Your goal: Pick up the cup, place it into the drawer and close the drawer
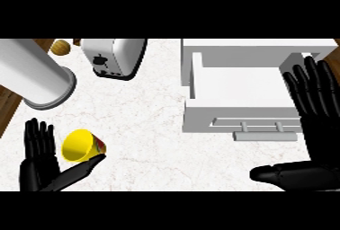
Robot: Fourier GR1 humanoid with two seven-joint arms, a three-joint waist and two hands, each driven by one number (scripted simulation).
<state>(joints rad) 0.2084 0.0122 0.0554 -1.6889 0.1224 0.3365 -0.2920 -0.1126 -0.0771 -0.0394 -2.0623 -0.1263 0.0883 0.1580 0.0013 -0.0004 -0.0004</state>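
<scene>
A yellow cup (pixel 82 145) stands upright on the white counter at the lower left, its mouth toward me and a red-patterned side showing. My left hand (pixel 38 161) is open beside it, fingers straight up on its left and thumb stretched just under it. The white drawer (pixel 232 85) stands pulled open at the right, its inside bare and its handle (pixel 262 128) on the near front. My right hand (pixel 312 130) is open, fingers straight along the drawer's right side, thumb pointing left below the front panel.
A large white cylinder (pixel 36 74) stands on the counter at the upper left. A white toaster (pixel 114 57) stands at the back, with a small brown object (pixel 60 47) beside it. Wooden floor shows at the far left.
</scene>
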